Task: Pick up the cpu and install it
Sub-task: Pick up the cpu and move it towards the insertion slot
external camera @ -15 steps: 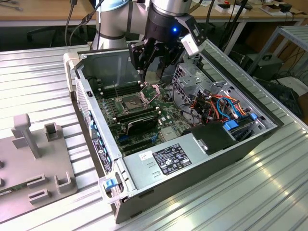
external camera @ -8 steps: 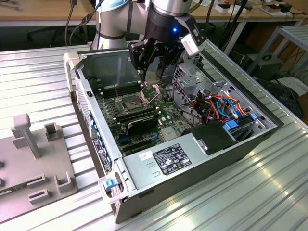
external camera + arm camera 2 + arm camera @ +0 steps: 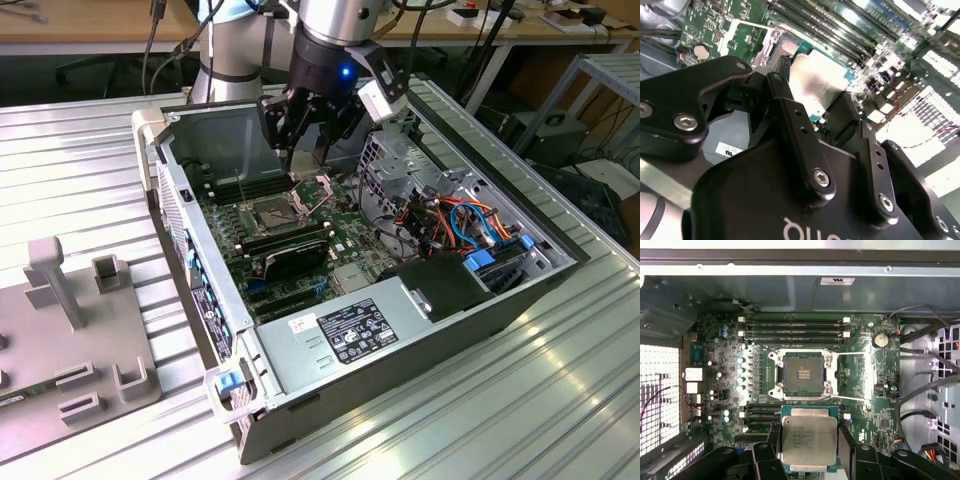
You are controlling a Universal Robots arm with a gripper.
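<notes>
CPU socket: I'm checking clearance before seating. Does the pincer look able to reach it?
Probably yes: the socket lies uncovered, nothing across it, and the pincer holding the cpu hangs over the motherboard beside it.

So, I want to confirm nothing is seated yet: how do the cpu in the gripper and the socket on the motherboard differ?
The cpu is clamped in the gripper, off the board; the socket sits fixed on the motherboard and is empty. The cpu shows a silver lid with a green rim; the socket is dark with a gold patch in its middle, inside a metal frame. Both are roughly square.
</notes>
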